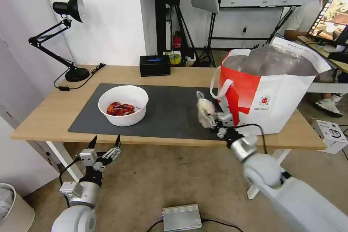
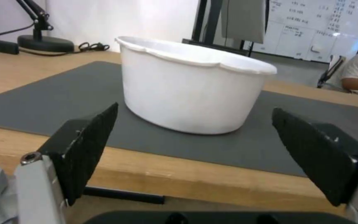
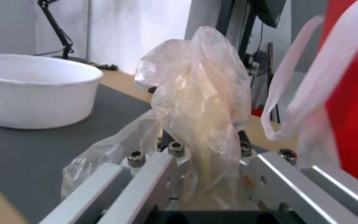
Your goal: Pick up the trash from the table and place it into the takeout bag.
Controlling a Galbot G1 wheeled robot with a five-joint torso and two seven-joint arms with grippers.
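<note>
Right gripper [image 1: 214, 119]: you have it clamped on the plastic-wrapped lump [image 1: 205, 111], held above the mat beside the takeout bag [image 1: 270, 90].
Left gripper [image 1: 105, 141]: your fingers are spread wide, holding nothing, just above the table's near edge, facing the white bowl [image 1: 123, 105].
Surface: your table [image 1: 43, 112] is light wood under a dark grey mat [image 1: 170, 108]; a desk lamp [image 1: 61, 32] and a black tissue box [image 1: 155, 65] sit along the far edge.
Lump's axis: it stands upright in the right wrist view [image 3: 199, 124], long axis vertical, with loose film spilling over the fingers.
Bag: it stands on the table's right end, mouth open upward, one white handle [image 1: 220, 88] hanging just beside the lump.
Open room: bare mat lies between the bowl and your right gripper.
</note>
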